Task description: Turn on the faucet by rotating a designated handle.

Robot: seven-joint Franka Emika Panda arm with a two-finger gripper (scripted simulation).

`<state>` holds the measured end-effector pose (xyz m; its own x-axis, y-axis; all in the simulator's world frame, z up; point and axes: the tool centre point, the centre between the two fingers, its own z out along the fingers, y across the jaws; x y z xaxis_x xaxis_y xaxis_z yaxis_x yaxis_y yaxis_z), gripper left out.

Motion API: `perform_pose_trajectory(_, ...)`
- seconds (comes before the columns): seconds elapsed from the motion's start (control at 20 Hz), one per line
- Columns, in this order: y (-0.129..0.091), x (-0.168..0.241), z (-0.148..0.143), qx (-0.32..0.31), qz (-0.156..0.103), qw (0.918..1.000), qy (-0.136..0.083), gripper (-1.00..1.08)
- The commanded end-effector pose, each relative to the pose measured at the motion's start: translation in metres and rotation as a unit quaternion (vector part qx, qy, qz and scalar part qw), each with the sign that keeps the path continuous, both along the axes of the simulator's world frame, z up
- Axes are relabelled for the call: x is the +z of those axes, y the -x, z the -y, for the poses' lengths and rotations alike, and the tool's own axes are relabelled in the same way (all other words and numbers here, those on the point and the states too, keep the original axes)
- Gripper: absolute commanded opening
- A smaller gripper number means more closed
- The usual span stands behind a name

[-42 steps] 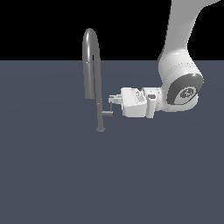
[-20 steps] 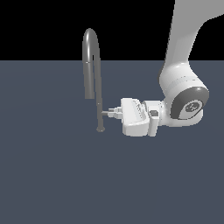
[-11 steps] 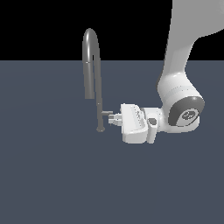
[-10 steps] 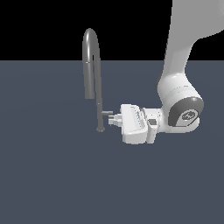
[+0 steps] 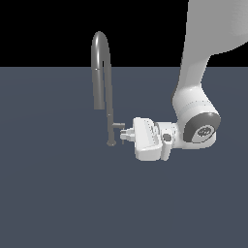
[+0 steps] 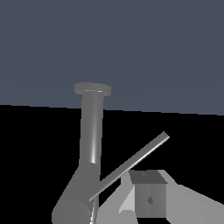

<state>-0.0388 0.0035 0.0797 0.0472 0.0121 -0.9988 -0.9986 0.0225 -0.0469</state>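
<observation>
The faucet (image 5: 110,104) is a tall slim grey gooseneck on a small round base. The handle (image 5: 117,125) is a short stub low on the stem, on the exterior view's right. My gripper (image 5: 125,135) reaches in level from the right, with its fingertips just below and beside the stub's end. It looks shut and holds nothing. In the wrist view the stem (image 6: 92,131) rises to the base disc. The handle's thin rod (image 6: 131,164) slants across just above one finger (image 6: 148,199).
The faucet stands on a flat dark blue-grey floor (image 5: 58,193). My white arm (image 5: 196,97) comes down from the upper right of the exterior view. Nothing else shows.
My gripper has dropped lower and stayed about as far from the stem. The handle's end has swung down with it. Little has changed over the last half second.
</observation>
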Motion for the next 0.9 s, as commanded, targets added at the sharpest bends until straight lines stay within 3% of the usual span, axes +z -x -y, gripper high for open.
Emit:
perform_pose_trajectory(0.0,0.005,-0.029,0.0,-0.004,-0.02,0.9998,0.005,-1.0)
perform_pose_trajectory(0.1,0.004,-0.034,0.0,-0.005,-0.021,0.9997,0.006,-1.0)
perform_pose_trajectory(0.15,-0.006,-0.005,0.0,0.0,0.003,1.0,0.0,-1.0)
perform_pose_trajectory(0.85,-0.025,-0.052,0.001,-0.005,-0.022,0.9997,0.006,-1.0)
